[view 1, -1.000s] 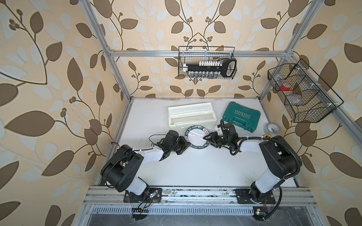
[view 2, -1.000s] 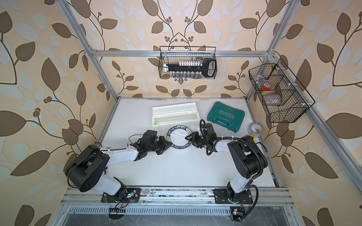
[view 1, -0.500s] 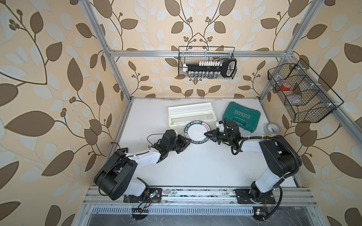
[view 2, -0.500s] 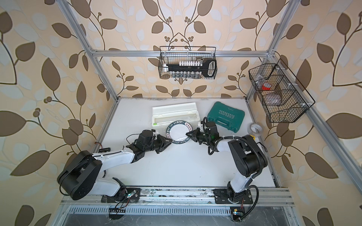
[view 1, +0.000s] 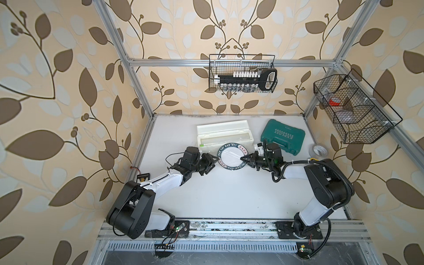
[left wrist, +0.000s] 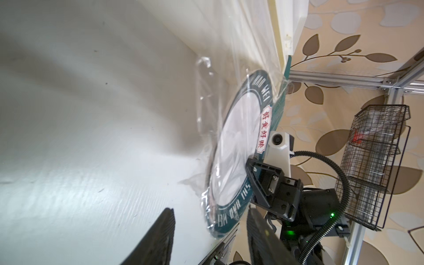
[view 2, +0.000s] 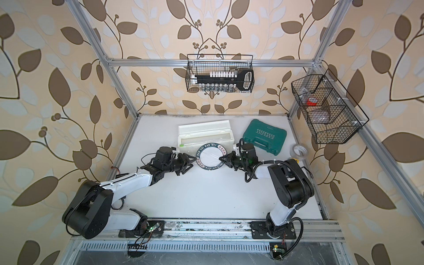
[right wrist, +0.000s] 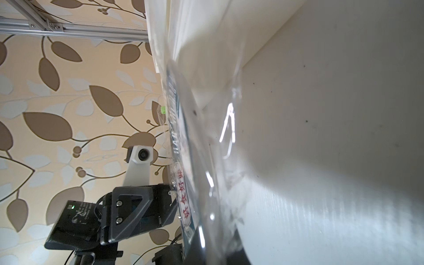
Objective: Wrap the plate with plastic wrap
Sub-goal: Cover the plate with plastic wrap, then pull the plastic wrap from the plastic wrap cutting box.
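- Position: the round white plate with a dark green lettered rim (view 1: 231, 156) is held up off the white bench (view 1: 229, 197), by its rim in my right fingers. It is just in front of the long white dispenser box (view 1: 222, 132); I cannot tell whether the two touch.
- The thin transparent plastic wrap (left wrist: 206, 75) lies over the plate and runs up to the box. It looks uncut as far as I can judge.
- My left fingers (left wrist: 165, 238) stand apart just off the plate's rim, gripping nothing I can see.
- My right fingers (view 1: 247, 159) are closed, with the tips holding the opposite rim. The film appears to run toward them, but I cannot confirm a pinch on it.
- Handling, plastic wrap: I judge it nearly weightless, limp and clingy, quick to bunch or tear. The place to take hold is the loose edge beyond the rim, with a gentle, even pull.
- Handling, plate: I judge it stiff, glossy, probably slippery and breakable, and light enough to slide if the film is tugged. I would hold it by the rim or press it down.
- Both top views give the layout, with an arm on either side of the plate, but the film is almost invisible there.
- The left wrist view shows a crinkled skirt of film past the rim, hanging above the bench.
- The right wrist view shows the sheet stretching from the box and the box's small green tab (right wrist: 163, 109). My own right fingers barely appear in it.
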